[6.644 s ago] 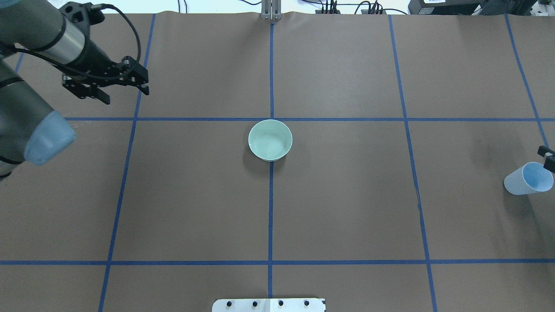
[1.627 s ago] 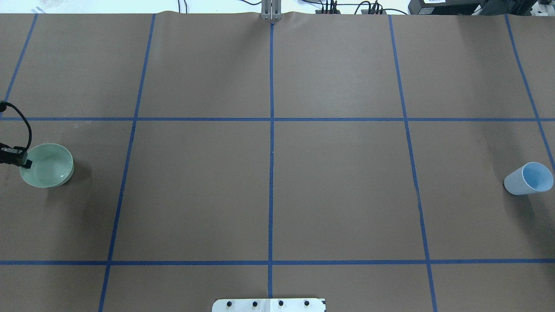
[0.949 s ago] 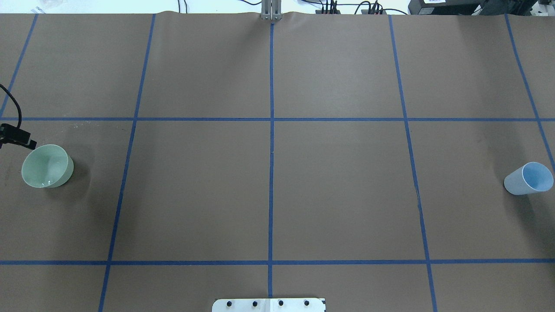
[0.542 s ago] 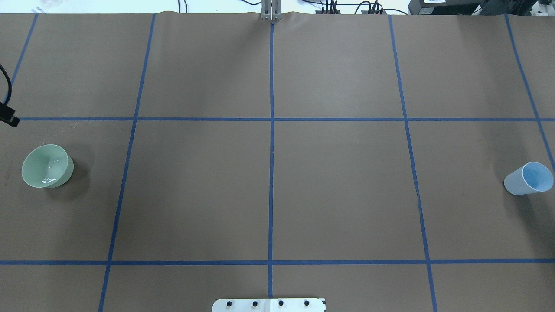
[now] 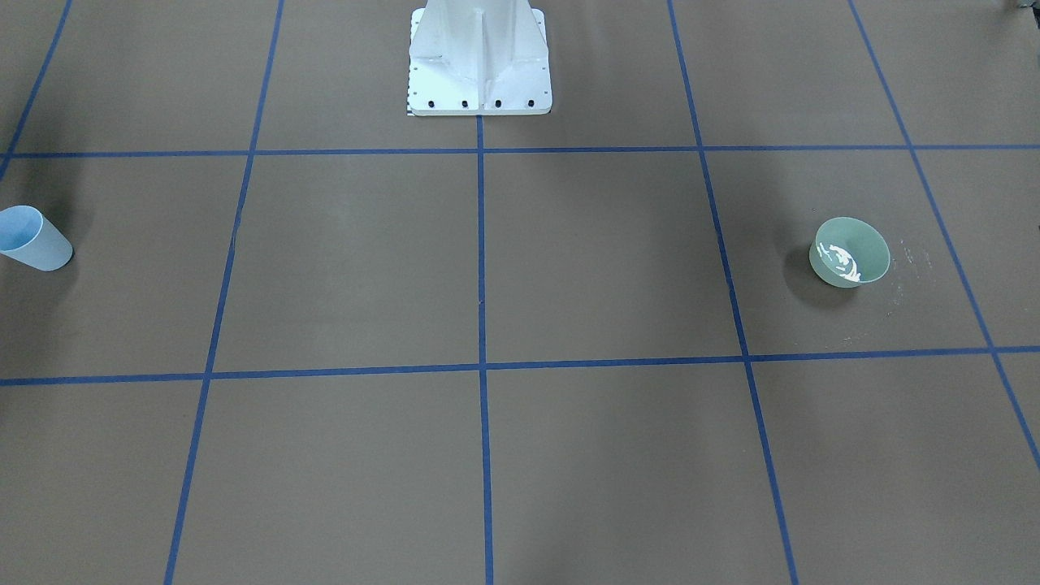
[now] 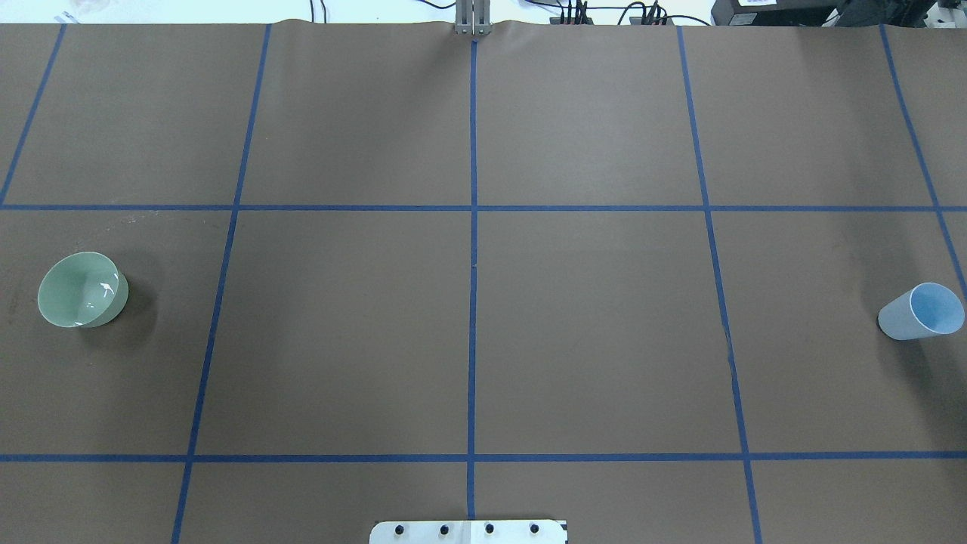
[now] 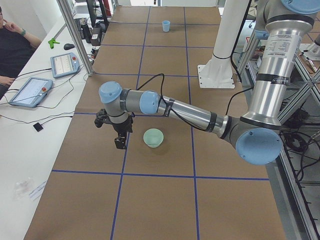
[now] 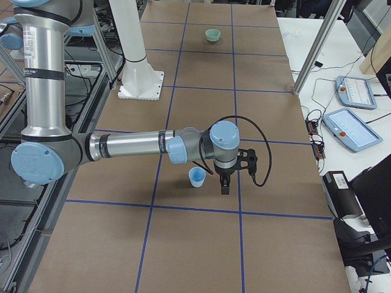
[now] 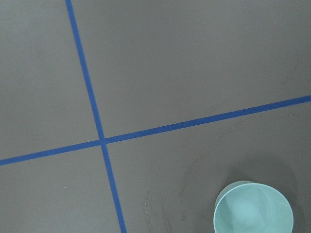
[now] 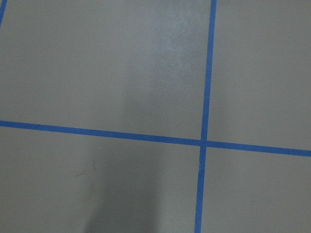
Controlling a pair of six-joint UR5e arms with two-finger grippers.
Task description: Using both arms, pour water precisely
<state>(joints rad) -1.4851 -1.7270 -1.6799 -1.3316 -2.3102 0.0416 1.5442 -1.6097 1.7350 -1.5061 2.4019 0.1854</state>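
Note:
The pale green bowl (image 6: 81, 290) stands upright at the table's left end, but at the right in the front view (image 5: 849, 252). White glints of water (image 5: 841, 262) show inside it. The light blue cup (image 6: 922, 311) stands at the right end, no water visible in it. My left arm (image 7: 185, 112) reaches out high; its gripper (image 7: 119, 141) hangs beside the bowl (image 7: 153, 137), apart from it. My right arm (image 8: 128, 145) holds its gripper (image 8: 223, 185) high above the table, off to the side of the cup (image 8: 197, 177). Both grippers show only in the side views; the left one is open, but I cannot tell whether the right one is.
The white pedestal base (image 5: 479, 65) stands at the robot's edge of the table. Blue tape lines grid the brown table (image 6: 589, 332). A side bench holds tablets (image 7: 62, 62), with a seated operator (image 7: 12, 47) and a metal post (image 7: 75, 35).
The bowl went from the table's middle to its left end. The left gripper let it go, drew back and left the overhead view. The cup has not moved.

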